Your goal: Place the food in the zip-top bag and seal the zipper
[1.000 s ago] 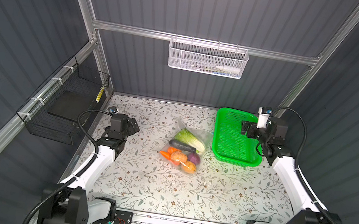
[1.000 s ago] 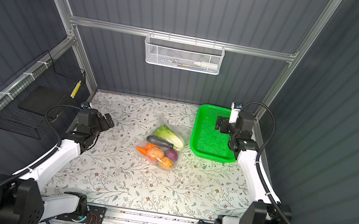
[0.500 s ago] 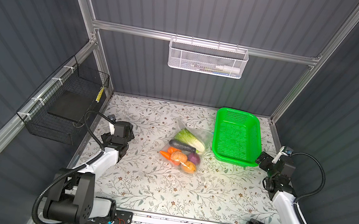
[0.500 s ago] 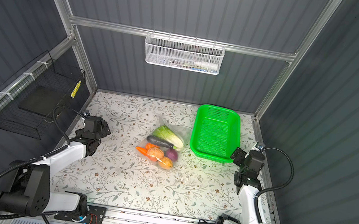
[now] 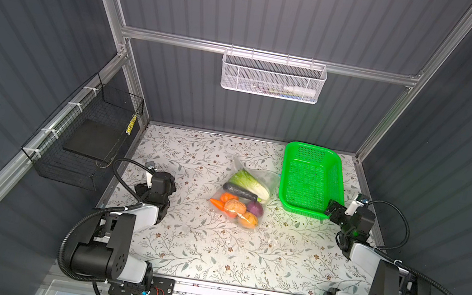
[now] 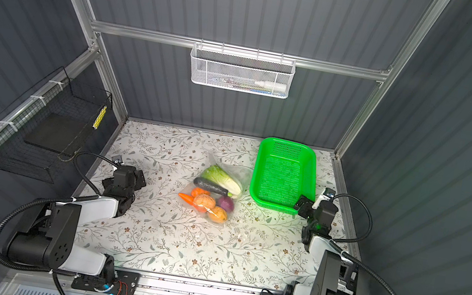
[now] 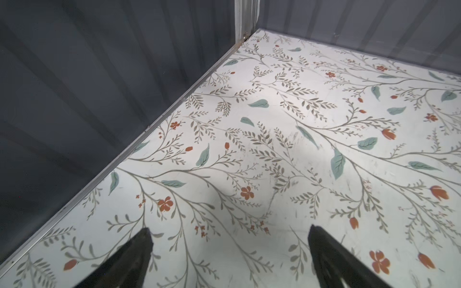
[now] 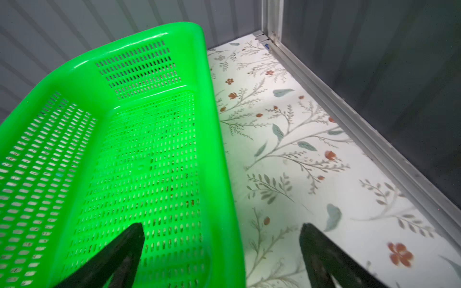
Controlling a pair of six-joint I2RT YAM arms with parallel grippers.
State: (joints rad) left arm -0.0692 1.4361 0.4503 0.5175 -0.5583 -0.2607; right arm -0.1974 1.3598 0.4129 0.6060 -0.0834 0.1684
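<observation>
while both arms sit folded low at the near corners of the floral table, the zip-top bag lies in the middle of it, just left of the green basket and close against its wall. through the crinkly clear plastic shows the food: the napa cabbage at the far end, the eggplant lying across just nearer, then the carrot, pumpkin, purple onion and two potato-like lumps bunched at the near end. (the zipper along the mouth is too fine to make out in both top views, so whether it is sealed cannot be told.)

the left gripper hangs over bare table near its left edge, well apart from the bag, its dark fingers spread wide with nothing between them. the right gripper is spread just as wide and grips nothing. in the right wrist view one finger sits over the basket's perforated floor and the other over the table, so the jaws straddle the basket's side wall by its near right corner. whether a finger touches the rim cannot be told.
</observation>
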